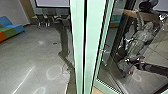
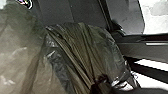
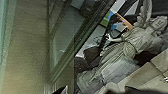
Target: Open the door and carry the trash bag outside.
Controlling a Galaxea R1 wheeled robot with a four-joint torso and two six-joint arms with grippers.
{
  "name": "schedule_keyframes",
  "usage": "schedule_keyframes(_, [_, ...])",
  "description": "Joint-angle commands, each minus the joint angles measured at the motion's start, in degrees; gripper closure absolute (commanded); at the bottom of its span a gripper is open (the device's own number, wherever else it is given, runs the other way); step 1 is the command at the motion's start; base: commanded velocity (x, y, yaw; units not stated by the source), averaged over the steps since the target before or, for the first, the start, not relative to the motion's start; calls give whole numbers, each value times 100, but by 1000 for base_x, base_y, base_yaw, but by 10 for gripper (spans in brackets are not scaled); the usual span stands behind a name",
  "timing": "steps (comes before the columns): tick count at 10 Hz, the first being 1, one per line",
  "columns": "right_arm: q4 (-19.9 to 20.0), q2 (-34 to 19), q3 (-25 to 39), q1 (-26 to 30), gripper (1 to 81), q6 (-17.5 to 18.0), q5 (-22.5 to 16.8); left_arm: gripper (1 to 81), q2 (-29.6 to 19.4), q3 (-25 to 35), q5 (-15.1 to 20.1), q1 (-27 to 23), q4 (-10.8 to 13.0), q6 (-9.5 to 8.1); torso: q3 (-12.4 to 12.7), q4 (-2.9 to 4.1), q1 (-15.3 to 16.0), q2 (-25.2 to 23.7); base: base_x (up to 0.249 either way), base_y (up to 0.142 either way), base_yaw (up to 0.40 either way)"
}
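Crinkled olive-black plastic trash bag, bunched, in the left wrist view; cannot tell whether either arm's jaws are clenched. Tall green-framed glass door close ahead: probably the doorway step, needing slow, bag-clearing movement.

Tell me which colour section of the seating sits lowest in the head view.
The orange section, at the picture's left edge; the green section and blue section both show higher.

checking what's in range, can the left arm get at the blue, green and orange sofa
Probably not: the sofa sits well back across the floor, beside the wall, and the trash bag bulges close in front of the left wrist camera.
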Motion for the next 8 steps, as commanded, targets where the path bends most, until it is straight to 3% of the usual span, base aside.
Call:
schedule_keyframes(1, [-830,-229,-727,1062,10,-34,-387,811,44,29,380,-119,-51,-18,0,0,0,0,0,0,0])
schedule_keyframes(3, [-803,-257,-920,974,10,10,-387,811,62,29,380,-119,-50,-18,0,0,0,0,0,0,0])
schedule_keyframes(4, [-812,-265,-990,965,10,10,-387,811,53,29,380,-119,-50,-18,230,0,-2,0,0,0,0])
schedule_keyframes(5, [-812,-292,-1016,974,10,10,-387,811,53,29,380,-119,-50,-18,288,-324,-2,0,0,0,0])
schedule_keyframes(7, [-794,-362,-1105,965,10,36,-211,811,62,29,380,-128,-42,-18,398,-455,0,0,0,0,0])
schedule_keyframes(8, [-759,-345,-1263,948,10,45,-97,811,62,29,380,-128,-42,-18,485,-588,0,0,0,0,0])
